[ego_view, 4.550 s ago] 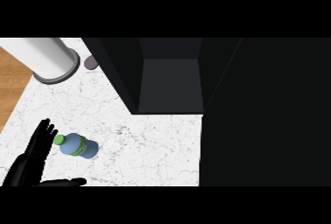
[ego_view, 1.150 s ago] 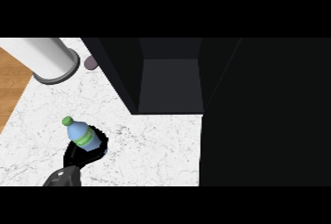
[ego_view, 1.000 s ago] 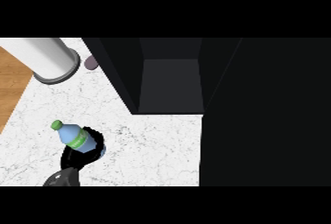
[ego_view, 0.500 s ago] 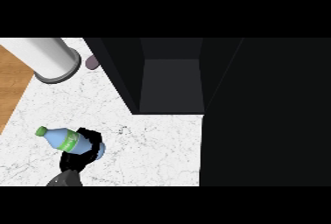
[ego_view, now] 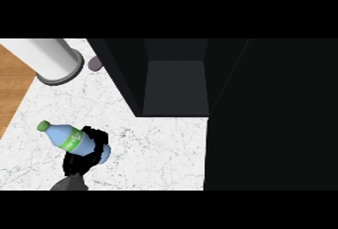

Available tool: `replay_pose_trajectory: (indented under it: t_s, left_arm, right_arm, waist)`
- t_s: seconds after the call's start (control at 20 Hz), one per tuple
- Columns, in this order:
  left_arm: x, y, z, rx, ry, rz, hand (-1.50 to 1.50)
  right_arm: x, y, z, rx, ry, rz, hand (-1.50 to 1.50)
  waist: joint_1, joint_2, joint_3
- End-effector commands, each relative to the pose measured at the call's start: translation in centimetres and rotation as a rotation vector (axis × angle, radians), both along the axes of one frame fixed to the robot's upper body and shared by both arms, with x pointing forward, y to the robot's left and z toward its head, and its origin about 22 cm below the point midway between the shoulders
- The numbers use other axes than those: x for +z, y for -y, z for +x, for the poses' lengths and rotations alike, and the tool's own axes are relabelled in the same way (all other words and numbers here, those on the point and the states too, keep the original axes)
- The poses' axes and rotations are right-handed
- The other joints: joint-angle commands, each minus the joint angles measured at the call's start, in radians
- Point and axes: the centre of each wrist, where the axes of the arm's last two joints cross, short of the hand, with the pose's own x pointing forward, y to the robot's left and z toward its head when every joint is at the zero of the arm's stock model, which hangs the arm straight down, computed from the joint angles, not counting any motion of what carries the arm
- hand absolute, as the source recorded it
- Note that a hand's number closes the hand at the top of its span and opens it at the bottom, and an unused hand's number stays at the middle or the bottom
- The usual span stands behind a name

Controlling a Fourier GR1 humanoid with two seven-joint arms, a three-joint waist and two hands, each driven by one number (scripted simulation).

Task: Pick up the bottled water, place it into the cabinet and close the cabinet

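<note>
At the view's lower left edge a grey forearm (ego_view: 70,183) comes in, ending in the left hand (ego_view: 83,163), whose black fingers are curled round the lower half of the bottle (ego_view: 68,138). The bottle lies tilted in that grasp, its green cap (ego_view: 44,125) pointing up and left, away from the cabinet, with its green label (ego_view: 73,141) showing just above the fingers. Whether its base is off the desk (ego_view: 158,147) cannot be told from this steep angle, though it looks lifted. The right hand does not show. As a judgement, a filled plastic bottle like this should be moderately heavy for its size, with a smooth, rounded, slightly yielding wall that can slide or turn in the fingers. The body around or below the label is the sensible place to hold it, not the narrow neck, and it probably needs righting before it goes in. Farther off, across white marbled desk, stands the dark cabinet (ego_view: 177,85), open toward the viewer, its inside showing nothing. A broad dark panel (ego_view: 271,116) to its right may be the open door, but that is uncertain. At the far left stand a white cylinder (ego_view: 46,56) and, beside it, a small greyish object (ego_view: 95,63) too small to identify.
</note>
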Motion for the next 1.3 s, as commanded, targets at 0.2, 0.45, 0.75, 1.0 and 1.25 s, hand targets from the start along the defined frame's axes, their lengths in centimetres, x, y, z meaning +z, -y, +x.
replay_pose_trajectory:
  t_s: [0.2,0.45,0.75,1.0,1.25]
  left_arm:
    - [5.4,4.5,0.6,-0.050,0.073,0.054,1.50]
    - [10.8,9.0,4.5,-0.057,0.098,0.071,1.50]
    - [12.5,12.1,5.4,-0.053,0.113,0.153,1.50]
    - [14.4,16.1,7.0,-0.059,0.105,0.201,1.50]
    - [16.7,17.3,11.1,0.013,0.176,0.333,1.50]
  right_arm:
    - [0.1,0.1,1.7,0.006,0.006,0.027,-1.50]
    - [0.0,-1.1,-0.2,0.005,-0.004,0.032,-1.50]
    - [0.6,-2.1,2.4,0.032,0.013,0.027,-1.50]
    - [-0.8,0.0,0.9,0.011,-0.001,0.020,-1.50]
    - [-2.6,-1.4,1.5,0.020,-0.025,0.028,-1.50]
  waist:
    - [-0.001,0.002,0.000]
    - [-0.012,0.001,-0.001]
    - [-0.008,0.004,-0.001]
    - [-0.016,0.004,-0.001]
    - [-0.023,0.006,-0.001]
